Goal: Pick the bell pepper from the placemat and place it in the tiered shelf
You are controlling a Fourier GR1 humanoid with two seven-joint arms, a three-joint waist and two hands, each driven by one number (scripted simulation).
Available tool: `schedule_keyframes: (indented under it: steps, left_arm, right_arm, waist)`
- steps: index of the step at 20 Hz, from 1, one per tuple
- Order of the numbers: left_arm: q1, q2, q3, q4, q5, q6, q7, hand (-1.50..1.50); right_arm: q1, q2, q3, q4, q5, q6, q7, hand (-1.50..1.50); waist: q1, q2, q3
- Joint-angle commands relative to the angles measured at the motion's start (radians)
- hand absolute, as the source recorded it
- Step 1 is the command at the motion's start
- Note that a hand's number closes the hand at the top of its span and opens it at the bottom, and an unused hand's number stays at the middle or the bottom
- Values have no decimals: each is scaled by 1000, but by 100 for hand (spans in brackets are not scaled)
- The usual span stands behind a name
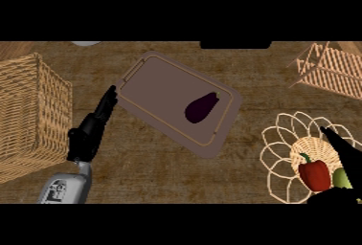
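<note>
One bell pepper (pixel 314 174), red, stem up, lies on the round woven placemat (pixel 311 147), well apart from the shelf (pixel 332 67). Light, hollow, probably slippery, so best taken across its broad body. Right hand (pixel 338 142) flanks it, fingers straight, unclosed. Left hand (pixel 92 131) rests released beside the board (pixel 170 81).

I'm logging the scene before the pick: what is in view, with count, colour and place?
wicker basket: one, tan, left edge
cutting board: one, grey-brown, centre, askew
eggplant: one, dark purple, on the cutting board
placemat: one, cream, woven with looped rim, lower right
bell pepper: one, red, on the placemat
pale green item: one, beside the bell pepper, partly hidden, unidentifiable
tiered shelf: one, light wood, upper right
grey object: one, cut off at top
black object: one, top centre
left hand: black, open, left of the cutting board
right hand: black, over the placemat
</note>
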Motion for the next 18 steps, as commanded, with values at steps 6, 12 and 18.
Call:
schedule_keyframes:
  steps: [6, 12, 18]
  left_arm:
    - [9, -58, -20, -10, -60, 31, 15, 0]
    - [-20, -25, 29, 0, -28, -18, 19, 0]
    - [-25, -27, 43, 25, -33, -31, -4, 0]
  right_arm:
    - [26, 47, 23, 51, 77, -29, -65, -150]
    - [59, -3, 24, 103, 93, 10, -155, 150]
    - [36, 7, 52, 82, 179, -49, -191, 150]
  waist:
    - [-1, 0, 0]
    - [-2, 0, 0]
    - [-2, 0, 0]
